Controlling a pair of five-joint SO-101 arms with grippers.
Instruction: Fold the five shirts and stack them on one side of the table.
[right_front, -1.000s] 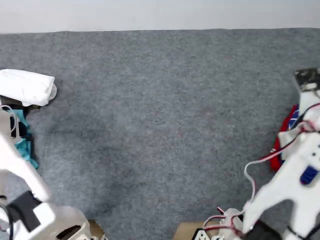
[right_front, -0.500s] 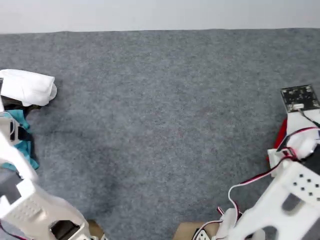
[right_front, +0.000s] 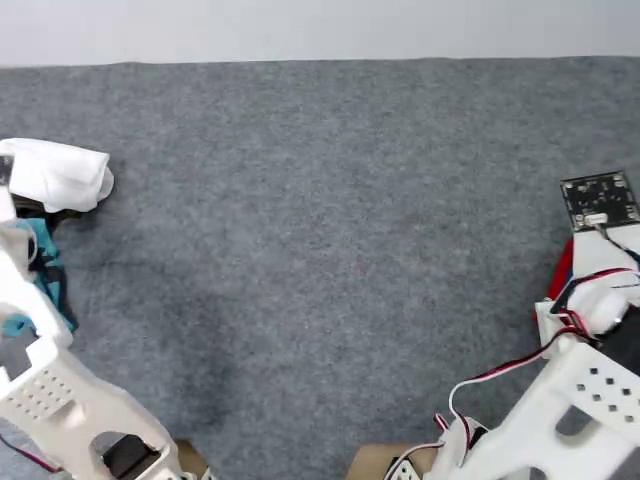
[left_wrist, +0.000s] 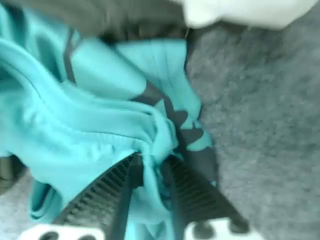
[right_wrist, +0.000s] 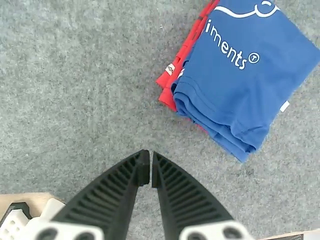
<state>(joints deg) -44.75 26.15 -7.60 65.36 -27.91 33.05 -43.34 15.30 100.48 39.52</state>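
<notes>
A crumpled teal shirt (left_wrist: 100, 125) with dark markings lies at the table's left edge (right_front: 45, 270), below a bunched white shirt (right_front: 60, 172) and a dark garment (left_wrist: 125, 17). My left gripper (left_wrist: 150, 162) is shut on a fold of the teal shirt. At the right edge a folded blue shirt (right_wrist: 240, 70) rests on a folded red shirt (right_wrist: 175, 75); a sliver of the red shirt (right_front: 562, 270) shows beside the right arm. My right gripper (right_wrist: 150, 167) hangs shut above bare carpet, near the folded pair, holding nothing.
Grey carpet (right_front: 330, 220) covers the table, with wide open room across the middle. A white wall runs along the far edge. A cardboard piece (right_front: 375, 462) sits at the near edge between the arm bases.
The left arm has swung down over the teal shirt at the left edge. The right arm has pulled back from the folded pile, its wrist board now lower in the high view.
</notes>
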